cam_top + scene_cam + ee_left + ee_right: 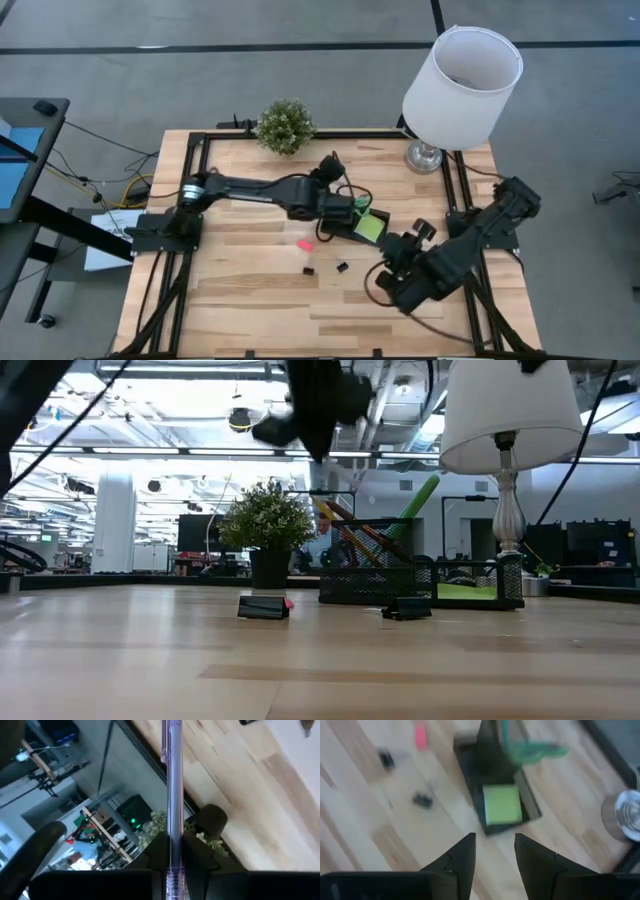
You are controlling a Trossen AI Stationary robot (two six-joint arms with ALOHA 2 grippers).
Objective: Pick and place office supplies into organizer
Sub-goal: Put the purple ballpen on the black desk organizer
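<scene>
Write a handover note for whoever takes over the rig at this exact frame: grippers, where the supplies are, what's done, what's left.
Left gripper: shut on a clear pen, held above the organizer.
Right gripper: open and empty, hovering beside the organizer on the right.
Done: sticky-note pad lies in the organizer's front tray; green-handled scissors and some pens or pencils stand in its raised back section.
Left: drop the held pen in, then collect the pink eraser and two black binder clips lying on the table.

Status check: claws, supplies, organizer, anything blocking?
Left claw shut on a clear pen, over the organizer. Right claw open, empty, beside the organizer. Sticky pad in tray; eraser and two binder clips on the table. Nothing blocking.
</scene>
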